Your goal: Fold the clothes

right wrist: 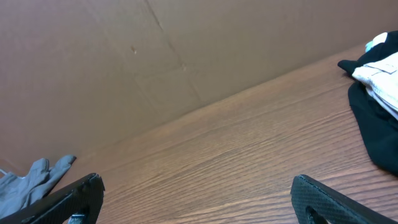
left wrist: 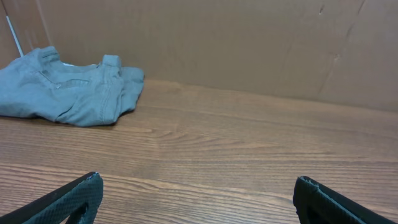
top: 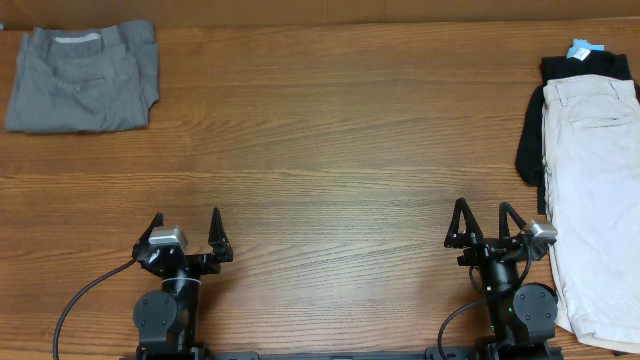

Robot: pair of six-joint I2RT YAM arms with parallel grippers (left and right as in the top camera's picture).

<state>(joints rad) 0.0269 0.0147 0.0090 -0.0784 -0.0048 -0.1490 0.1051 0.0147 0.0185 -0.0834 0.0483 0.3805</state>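
Cream-beige shorts [top: 595,190] lie spread at the table's right edge, on top of a black garment [top: 580,68] with a blue tag [top: 580,47]. Folded grey shorts [top: 82,78] lie at the far left corner and show in the left wrist view [left wrist: 68,93]. The black garment shows at the right of the right wrist view [right wrist: 376,124]. My left gripper [top: 187,222] is open and empty near the front edge [left wrist: 198,186]. My right gripper [top: 483,214] is open and empty, just left of the cream shorts [right wrist: 198,186].
A brown cardboard wall [left wrist: 249,43] stands along the table's far edge. Bare wooden tabletop [top: 330,150] lies between the two piles of clothes. A black cable [top: 80,300] runs from the left arm's base.
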